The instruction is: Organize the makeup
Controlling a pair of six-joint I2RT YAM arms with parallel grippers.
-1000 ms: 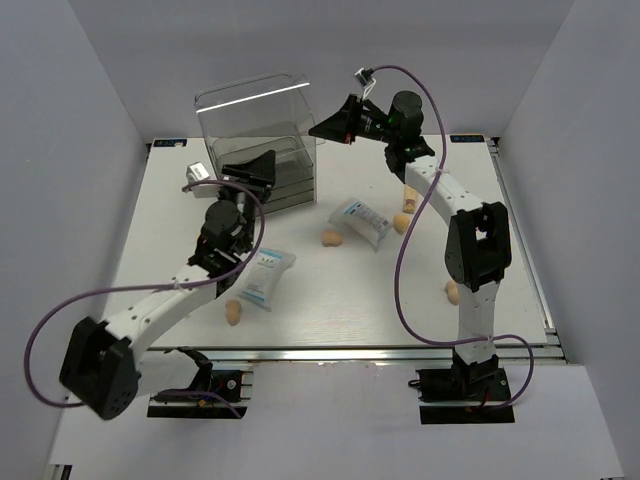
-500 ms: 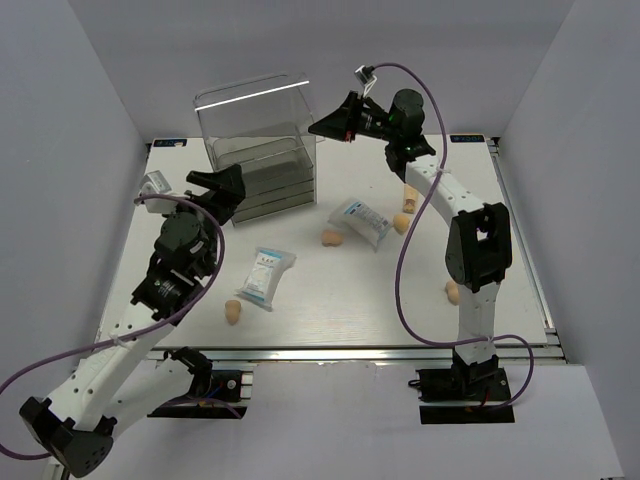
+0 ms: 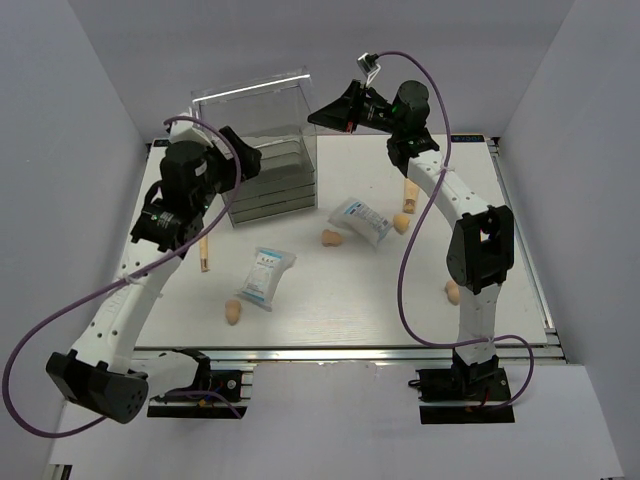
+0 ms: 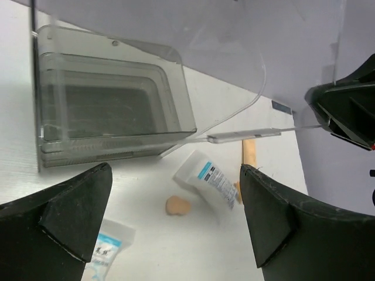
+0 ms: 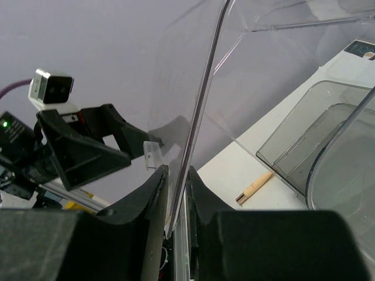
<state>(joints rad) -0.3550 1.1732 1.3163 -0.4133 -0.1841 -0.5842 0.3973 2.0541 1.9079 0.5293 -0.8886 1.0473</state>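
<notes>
Your left claw [image 3: 238,160] is no longer sitting in front of the box [image 3: 262,170], where it was a second ago. It is now lifting up and back to the box's left side, and the arm is swinging away with it. Its jaws are standing spread, carrying nothing. The wrist view is looking past them down onto the box top.

Your right claw [image 3: 322,115] is hardly shifting. It is still pinching the edge of the clear lid [image 5: 199,105] at the box's right, keeping it raised.

With the arm out of the way, the stick [image 3: 204,255] is now showing on the desk [image 3: 330,300], in front and left of the box. I cannot tell whether it was moved or only uncovered.

The rest of the makeup is lying where it was:
- One packet [image 3: 267,275] is in front of the box.
- The second packet [image 3: 360,220] is to the box's front right.
- The tube [image 3: 410,195] is further right of the box.
- One sponge [image 3: 332,237] is sitting just beside the second packet.
- Another sponge [image 3: 233,312] is lying well in front of the box.

The tray under the lid is looking bare from the left wrist view, so the sorting is probably barely starting. With the lid held open and the left claw free, it is likely heading for a first pick. The stick and the front packet are looking closest.
</notes>
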